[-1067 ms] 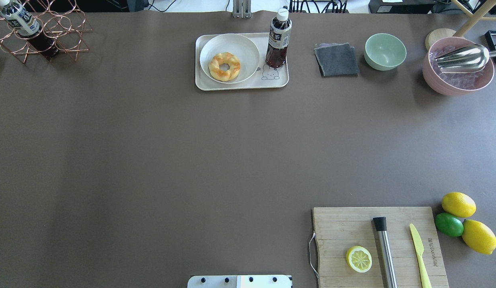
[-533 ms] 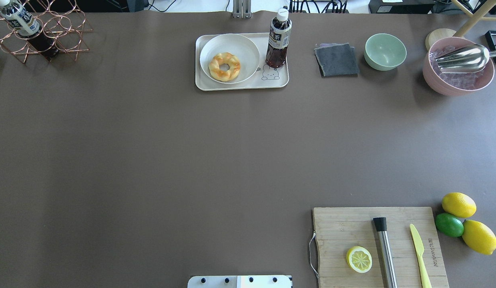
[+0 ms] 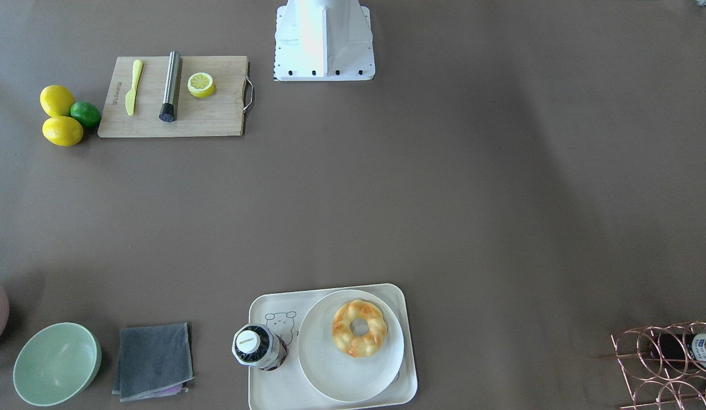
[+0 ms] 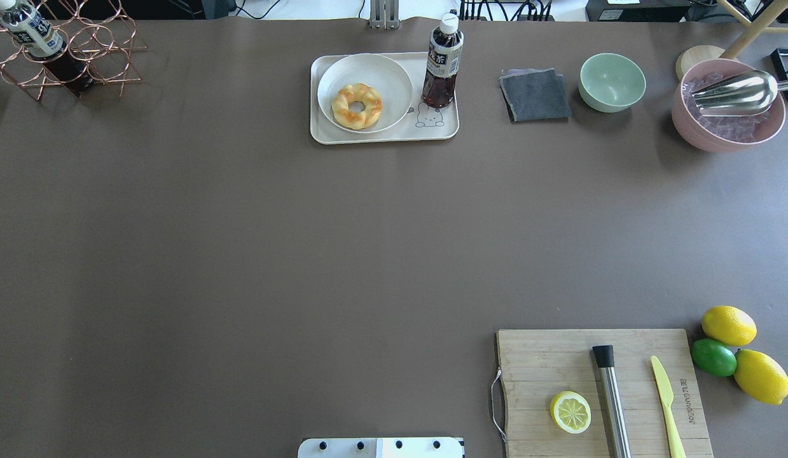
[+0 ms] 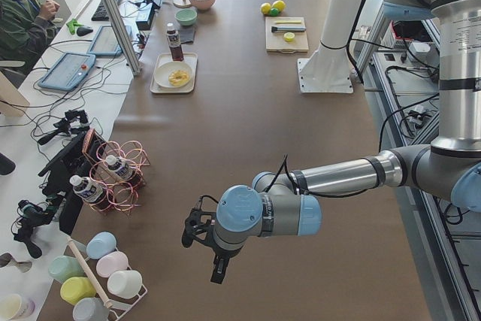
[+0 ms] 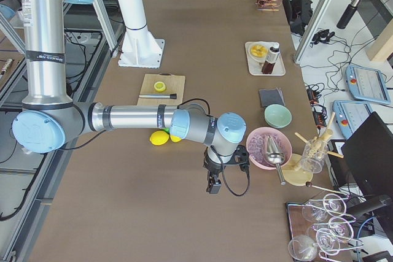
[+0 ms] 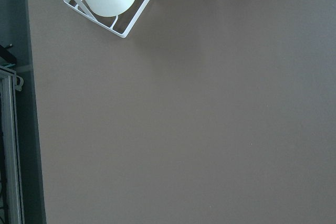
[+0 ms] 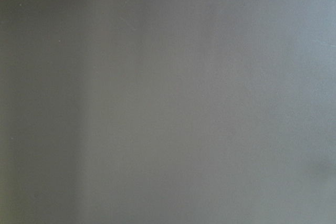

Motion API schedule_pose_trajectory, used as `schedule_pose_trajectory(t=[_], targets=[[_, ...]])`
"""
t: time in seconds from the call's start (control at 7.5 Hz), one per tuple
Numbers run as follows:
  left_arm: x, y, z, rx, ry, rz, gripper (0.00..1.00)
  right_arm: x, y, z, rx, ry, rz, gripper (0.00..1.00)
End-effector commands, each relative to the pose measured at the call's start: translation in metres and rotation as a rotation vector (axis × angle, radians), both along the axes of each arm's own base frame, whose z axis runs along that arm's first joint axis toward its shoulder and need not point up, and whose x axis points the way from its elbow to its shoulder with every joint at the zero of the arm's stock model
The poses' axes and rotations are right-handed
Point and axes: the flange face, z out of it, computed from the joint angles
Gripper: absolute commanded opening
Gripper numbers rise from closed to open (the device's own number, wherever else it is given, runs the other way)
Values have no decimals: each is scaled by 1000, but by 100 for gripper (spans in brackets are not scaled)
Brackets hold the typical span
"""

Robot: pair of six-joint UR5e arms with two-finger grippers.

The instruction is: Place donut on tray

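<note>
The golden-yellow donut lies on a round off-white plate. The plate sits on the cream-white tray at the table's far middle. In the front-facing view the donut and tray are at the bottom centre. Neither gripper touches them. My left gripper shows only in the exterior left view, high over bare table near that end. My right gripper shows only in the exterior right view, near the pink bowl. I cannot tell whether either is open or shut. The right wrist view shows only table, the left one also a white rack with a cup.
A dark tea bottle stands on the tray beside the plate. A grey cloth, green bowl and pink bowl with scoop lie to the right. A cutting board with a lemon half, a copper bottle rack.
</note>
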Motion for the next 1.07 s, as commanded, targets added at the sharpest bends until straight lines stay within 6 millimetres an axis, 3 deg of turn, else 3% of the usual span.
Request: schedule_pose_trajectory(t=[0.0,0.27,0.53,0.8,0.93], targets=[[17,-10,-3,35,-19,27,98,0,0,0,-1,0,0,100],[54,-31,-17,-62,9,-21,98,0,0,-2,3,-2,0,100],[80,-52,-53,-161,19,1,98,0,0,-1,3,-2,0,100],[96,-49,-79,-237,16,41,98,0,0,-1,1,-2,1,100],[101,-49,-80,-249,20,51,98,0,0,-1,3,-2,0,100]])
